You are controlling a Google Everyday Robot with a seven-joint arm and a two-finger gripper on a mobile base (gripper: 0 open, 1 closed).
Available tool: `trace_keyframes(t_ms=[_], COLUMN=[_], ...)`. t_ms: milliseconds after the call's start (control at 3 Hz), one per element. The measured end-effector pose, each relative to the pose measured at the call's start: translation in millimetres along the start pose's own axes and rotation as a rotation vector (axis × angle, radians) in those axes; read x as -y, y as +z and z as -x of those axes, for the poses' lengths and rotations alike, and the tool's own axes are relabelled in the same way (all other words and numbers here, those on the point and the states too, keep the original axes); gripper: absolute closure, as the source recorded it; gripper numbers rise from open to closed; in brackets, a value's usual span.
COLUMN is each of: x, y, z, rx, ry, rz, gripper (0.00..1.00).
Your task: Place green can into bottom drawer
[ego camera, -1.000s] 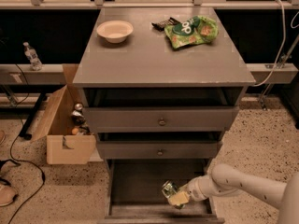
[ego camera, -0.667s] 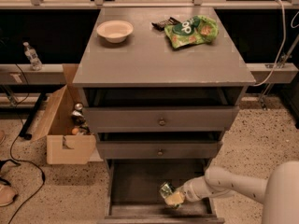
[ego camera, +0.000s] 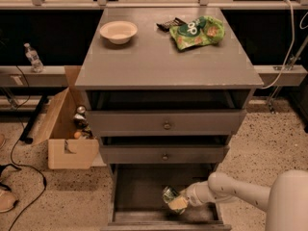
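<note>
The green can [ego camera: 169, 195] is a small shiny can held tilted inside the open bottom drawer [ego camera: 137, 191], just above its floor at the right of middle. My gripper [ego camera: 177, 201] reaches in from the right on a white arm [ego camera: 231, 191] and is shut on the can; its yellowish fingertips [ego camera: 178, 204] show below the can. The drawer is pulled out toward the camera under the grey three-drawer cabinet [ego camera: 166, 71].
On the cabinet top lie a white bowl [ego camera: 118, 31], a green snack bag [ego camera: 197, 31] and a dark object [ego camera: 169, 24]. A cardboard box [ego camera: 67, 129] with items stands at the left on the floor. Cables [ego camera: 19, 162] run across the floor.
The arm has reached further left into the drawer, carrying the can slightly left and lower. More of the white arm fills the lower right corner.
</note>
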State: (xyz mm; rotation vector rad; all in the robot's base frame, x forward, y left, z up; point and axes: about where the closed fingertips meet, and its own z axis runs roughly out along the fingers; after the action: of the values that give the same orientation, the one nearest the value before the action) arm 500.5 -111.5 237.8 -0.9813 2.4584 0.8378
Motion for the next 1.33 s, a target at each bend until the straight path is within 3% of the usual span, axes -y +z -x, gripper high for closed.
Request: trace_keyframes(t_ms=[667,1000,1333], x=[41,62,86], y=[37,54,61], z=[13,16,14], rx=[0.022,0.005,0.006], ry=[-0.118,-0.119,-0.082], rz=[-0.078,-0.127,-0.144], gripper=[1.00,0.88,0.65])
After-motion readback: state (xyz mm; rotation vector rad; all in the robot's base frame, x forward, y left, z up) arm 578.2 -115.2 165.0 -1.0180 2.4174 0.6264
